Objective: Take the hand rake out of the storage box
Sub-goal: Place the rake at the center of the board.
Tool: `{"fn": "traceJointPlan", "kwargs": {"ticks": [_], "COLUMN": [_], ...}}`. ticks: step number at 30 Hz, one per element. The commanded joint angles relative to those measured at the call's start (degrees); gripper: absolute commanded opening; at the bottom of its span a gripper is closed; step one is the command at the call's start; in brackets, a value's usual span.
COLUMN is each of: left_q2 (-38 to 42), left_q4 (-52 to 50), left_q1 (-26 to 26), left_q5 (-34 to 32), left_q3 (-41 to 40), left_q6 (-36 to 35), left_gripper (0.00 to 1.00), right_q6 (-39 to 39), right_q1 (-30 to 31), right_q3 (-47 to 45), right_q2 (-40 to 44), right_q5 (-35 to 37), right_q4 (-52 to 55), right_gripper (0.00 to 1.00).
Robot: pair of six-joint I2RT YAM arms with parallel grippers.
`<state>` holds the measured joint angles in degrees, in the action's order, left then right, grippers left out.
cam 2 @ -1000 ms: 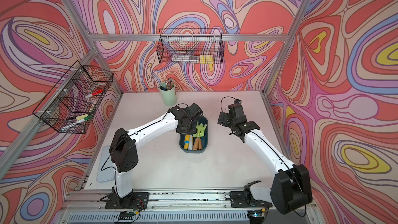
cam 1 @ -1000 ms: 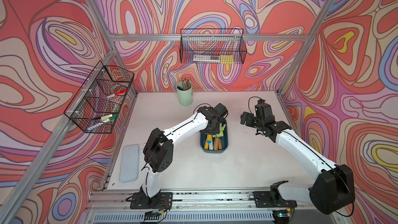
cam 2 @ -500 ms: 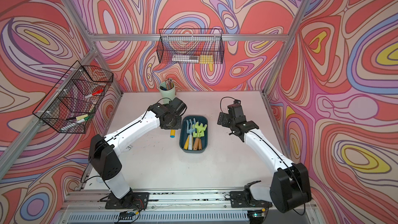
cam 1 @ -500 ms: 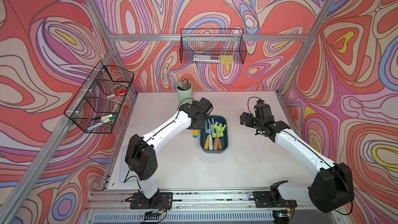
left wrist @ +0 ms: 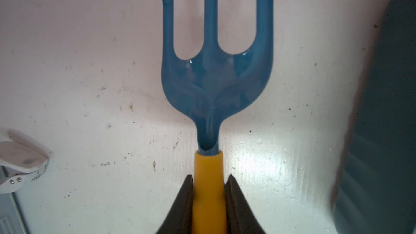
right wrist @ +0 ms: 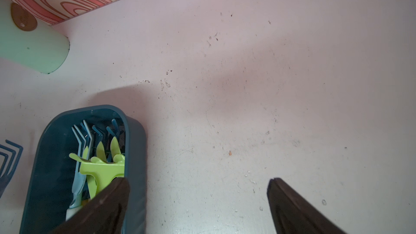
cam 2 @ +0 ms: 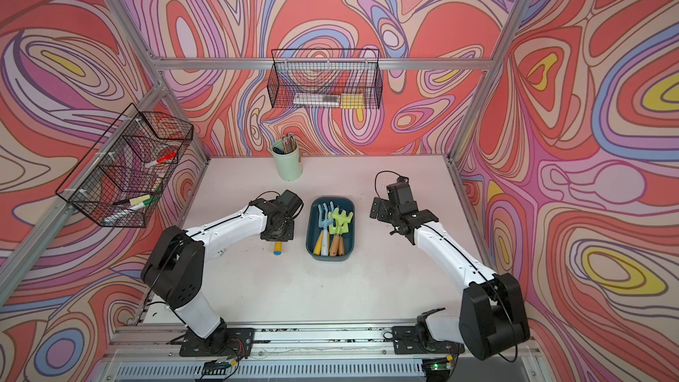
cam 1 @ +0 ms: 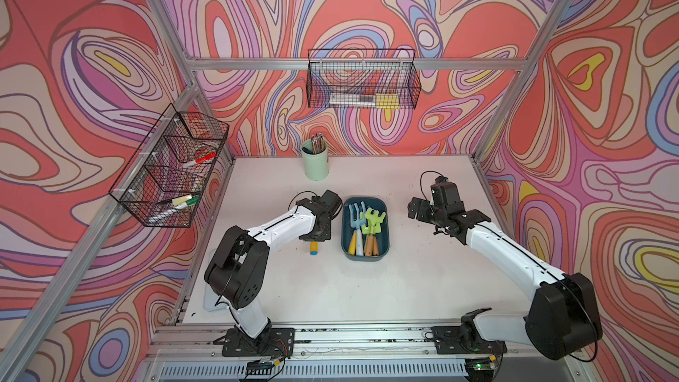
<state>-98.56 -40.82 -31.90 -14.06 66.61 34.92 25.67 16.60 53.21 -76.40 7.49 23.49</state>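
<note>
The hand rake (left wrist: 213, 82) has blue tines and a yellow handle, and my left gripper (left wrist: 209, 180) is shut on that handle. In both top views only the handle's end (cam 1: 313, 248) (cam 2: 278, 248) shows under the left gripper (cam 1: 316, 231), low over the table just left of the storage box (cam 1: 363, 257) (cam 2: 329, 257). Whether the rake touches the table I cannot tell. The teal box holds several other hand tools, light blue and green. My right gripper (right wrist: 198, 182) stands open and empty, right of the box (right wrist: 135, 154).
A pale green cup (cam 1: 315, 163) of pencils stands at the back. Black wire baskets hang on the back wall (cam 1: 362, 84) and left wall (cam 1: 169, 170). A pale grey flat lid (cam 1: 211, 288) lies at the front left, partly behind the left arm.
My left gripper has carried the rake from over the storage box to its left side and down toward the table. The right arm has sunk a little.
</note>
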Motion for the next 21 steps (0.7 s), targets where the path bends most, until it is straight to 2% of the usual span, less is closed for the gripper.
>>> {"fn": "traceJointPlan", "kwargs": {"ticks": [1, 15, 21], "left_q2": [-1.4, -6.0, -9.7], "left_q4": [5.4, 7.6, 6.1], "left_q1": [0.0, -0.1, 0.0], "left_q5": [-0.5, 0.5, 1.9], "left_q3": [-1.1, -2.8, -2.0], "left_q6": [-0.8, -0.6, -0.5], "left_gripper": [0.01, 0.0, 0.12], "right_q6": [1.1, 1.4, 1.4], "right_q1": [0.4, 0.4, 0.4], "right_q3": [-1.2, -2.1, -1.5], "right_q2": [-0.8, -2.8, -2.6], "right_q5": [-0.6, -0.3, 0.1], "right_q4": [-1.4, -2.2, -1.5], "right_gripper": [0.98, 0.98, 0.98]}}
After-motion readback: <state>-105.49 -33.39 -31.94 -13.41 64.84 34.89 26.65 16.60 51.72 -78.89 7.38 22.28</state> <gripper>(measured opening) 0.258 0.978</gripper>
